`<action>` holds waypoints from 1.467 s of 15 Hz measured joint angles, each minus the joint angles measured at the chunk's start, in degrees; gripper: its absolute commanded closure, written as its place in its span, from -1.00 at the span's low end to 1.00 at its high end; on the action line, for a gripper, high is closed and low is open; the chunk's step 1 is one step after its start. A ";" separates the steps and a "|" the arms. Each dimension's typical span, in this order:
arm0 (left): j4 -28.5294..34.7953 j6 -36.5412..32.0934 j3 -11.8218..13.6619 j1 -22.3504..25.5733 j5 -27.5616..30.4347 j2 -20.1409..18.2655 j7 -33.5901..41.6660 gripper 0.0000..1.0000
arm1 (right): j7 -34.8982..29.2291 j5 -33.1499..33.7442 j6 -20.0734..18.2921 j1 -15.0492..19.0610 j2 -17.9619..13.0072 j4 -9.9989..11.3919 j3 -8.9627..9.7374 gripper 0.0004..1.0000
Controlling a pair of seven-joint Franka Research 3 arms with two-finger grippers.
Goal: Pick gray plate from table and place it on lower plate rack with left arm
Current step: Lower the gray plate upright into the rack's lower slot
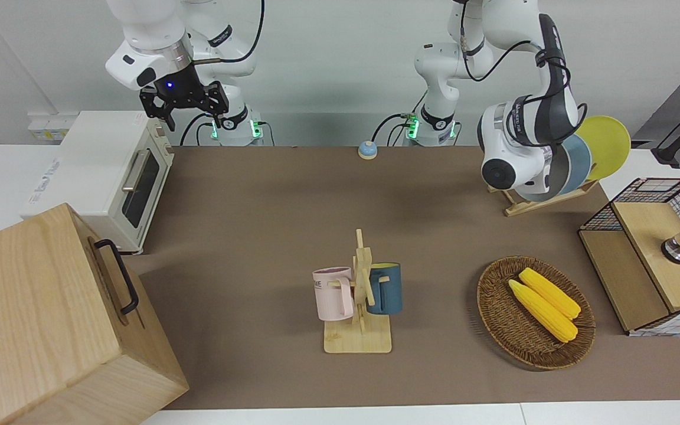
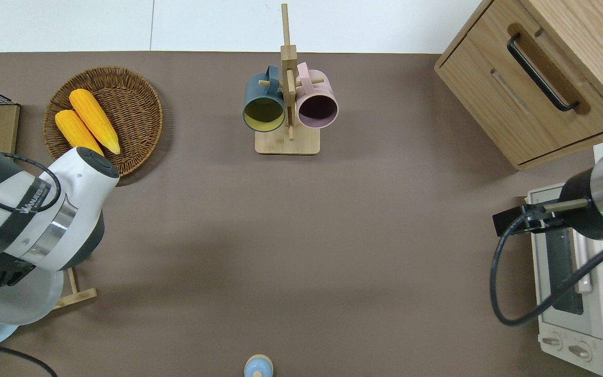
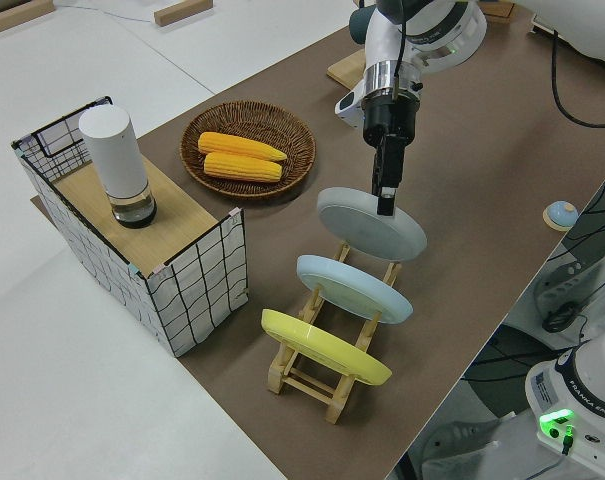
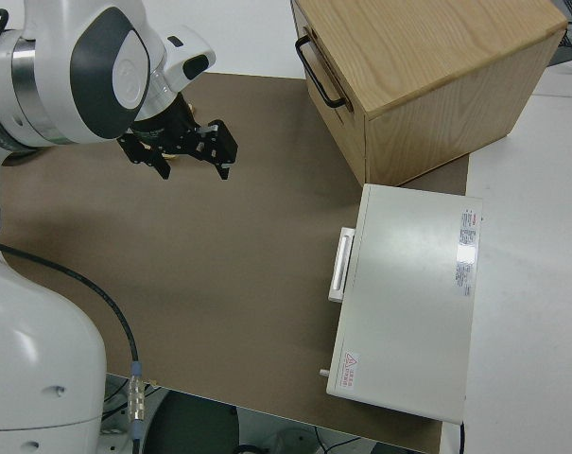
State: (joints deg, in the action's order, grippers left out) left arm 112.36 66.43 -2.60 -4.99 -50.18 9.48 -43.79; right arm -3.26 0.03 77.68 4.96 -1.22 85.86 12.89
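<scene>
Notably, only the left side view shows the grasp: left tool (image 3: 386, 200) pinches the top rim of the gray plate (image 3: 370, 224), fingers closed on it. Front and overhead views hide this contact under the arm's wrist.

Gray plate: tilted in the rack (image 3: 332, 375), in the slot farthest from the robots, its lower edge among the pegs; whether it rests fully on the rails cannot be told. Tool directly above it, pointing nearly level.

Blue plate (image 3: 354, 287): next slot, nearer the robots. Yellow plate (image 3: 325, 346): nearest slot. All three lean the same way, apart from one another.

Overhead view: gray plate (image 2: 16, 301) partly visible under the left arm, rack rail (image 2: 76, 297) showing beside it.

Right tool (image 4: 177, 147): parked, fingers spread, shown best in the right side view.

Also on the surface (image 1: 257, 206): basket (image 1: 502, 330) with two corn cobs (image 1: 543, 302), farther from the robots than the rack; mug stand (image 1: 362, 307) mid-surface; wire crate (image 3: 197, 280) at the left arm's end, beside the rack.
</scene>
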 measured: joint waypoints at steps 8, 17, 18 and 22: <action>0.44 -1.76 -0.64 -0.15 0.01 2.57 -6.98 -0.10 | 0.00 0.00 0.00 0.00 0.00 0.00 0.00 -0.98; 0.45 -1.98 -0.72 -0.77 3.20 3.78 -7.52 -0.80 | 0.00 0.00 0.00 0.00 0.00 0.00 0.00 -0.97; 0.34 -1.98 -0.78 -0.79 3.23 3.78 -7.52 -0.95 | 0.00 0.00 0.00 0.00 0.00 0.00 0.00 -0.98; -4.16 -1.95 -1.07 -0.95 8.47 3.44 -7.38 -0.96 | 0.00 0.00 0.00 0.00 0.00 0.00 0.00 -0.97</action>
State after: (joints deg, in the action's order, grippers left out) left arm 108.20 64.48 -3.67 -5.94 -41.71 12.92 -51.17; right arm -3.26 0.03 77.68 4.96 -1.22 85.86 12.89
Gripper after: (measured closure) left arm 0.040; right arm 0.009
